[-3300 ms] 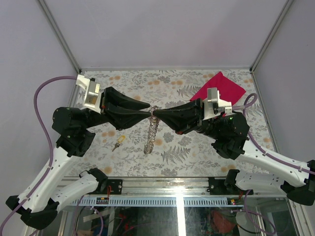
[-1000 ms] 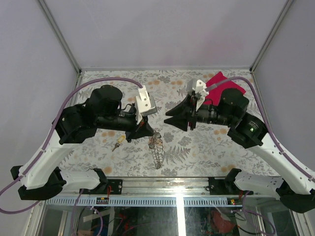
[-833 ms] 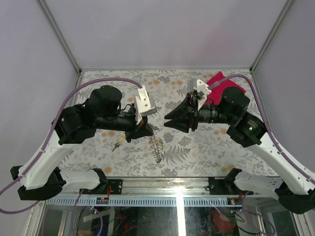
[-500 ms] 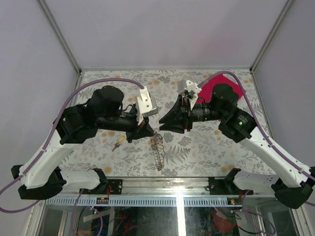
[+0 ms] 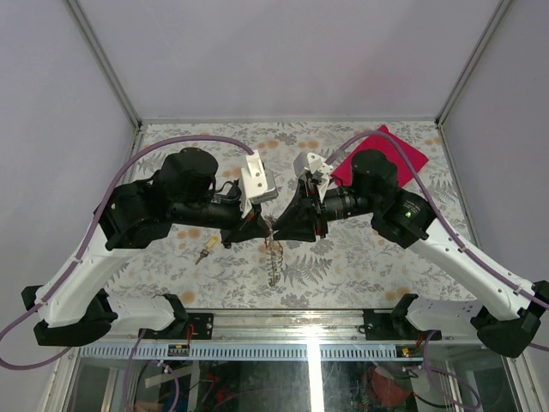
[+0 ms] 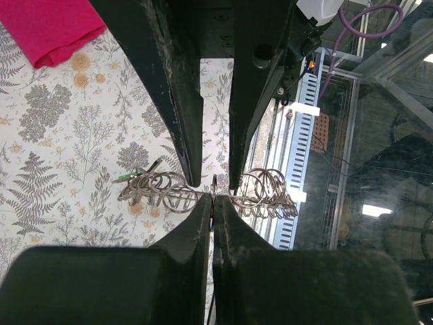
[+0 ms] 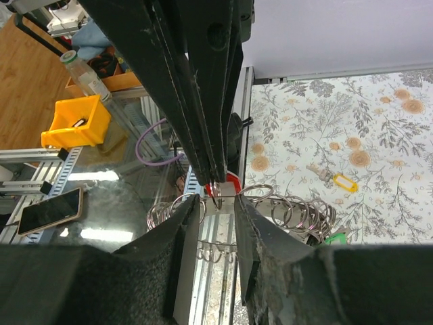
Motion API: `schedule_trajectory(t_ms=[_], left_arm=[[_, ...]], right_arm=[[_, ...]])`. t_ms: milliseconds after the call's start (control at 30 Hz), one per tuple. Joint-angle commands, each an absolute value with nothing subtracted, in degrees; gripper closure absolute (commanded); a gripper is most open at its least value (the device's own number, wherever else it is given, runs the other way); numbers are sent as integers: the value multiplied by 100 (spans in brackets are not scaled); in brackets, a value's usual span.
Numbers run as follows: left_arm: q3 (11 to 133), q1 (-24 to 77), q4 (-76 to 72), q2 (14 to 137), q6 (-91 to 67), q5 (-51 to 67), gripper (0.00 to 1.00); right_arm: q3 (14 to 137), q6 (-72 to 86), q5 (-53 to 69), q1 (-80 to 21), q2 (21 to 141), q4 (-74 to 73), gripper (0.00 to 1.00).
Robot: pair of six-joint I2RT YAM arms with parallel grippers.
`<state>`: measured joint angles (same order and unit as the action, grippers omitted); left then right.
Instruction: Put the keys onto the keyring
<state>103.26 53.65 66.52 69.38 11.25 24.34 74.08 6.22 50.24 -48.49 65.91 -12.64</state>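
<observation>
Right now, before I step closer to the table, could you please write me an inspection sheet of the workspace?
Surface: floral tablecloth, flat, no spill seen.
Job's things: chain of keyrings hangs from the left end effector; red key by the gripped ring; yellow key lies apart on the cloth.
Clutter: red cloth at the far right; green tag at one end of the chain.
Grippers: left end effector shut on the chain; right end effector open, jaws on either side of the gripped ring.
Cables: purple cables arch over both arms, away from the chain.
Surroundings: yellow bin and phone beyond the table.
</observation>
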Motion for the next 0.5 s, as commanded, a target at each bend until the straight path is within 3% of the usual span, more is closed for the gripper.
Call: schedule_trajectory(t_ms=[0, 300, 467], left_arm=[[10551, 5424, 6495, 6917, 1187, 2434, 100], [10551, 5473, 6496, 6926, 1169, 2486, 100], [10548, 5496, 6503, 6914, 1152, 2456, 100]], right_arm=[[7710, 477, 5065, -4939, 6638, -1259, 68], [7753, 496, 5041, -5079, 6707, -1091, 72], [7746, 457, 4991, -5128, 6679, -1122, 96]])
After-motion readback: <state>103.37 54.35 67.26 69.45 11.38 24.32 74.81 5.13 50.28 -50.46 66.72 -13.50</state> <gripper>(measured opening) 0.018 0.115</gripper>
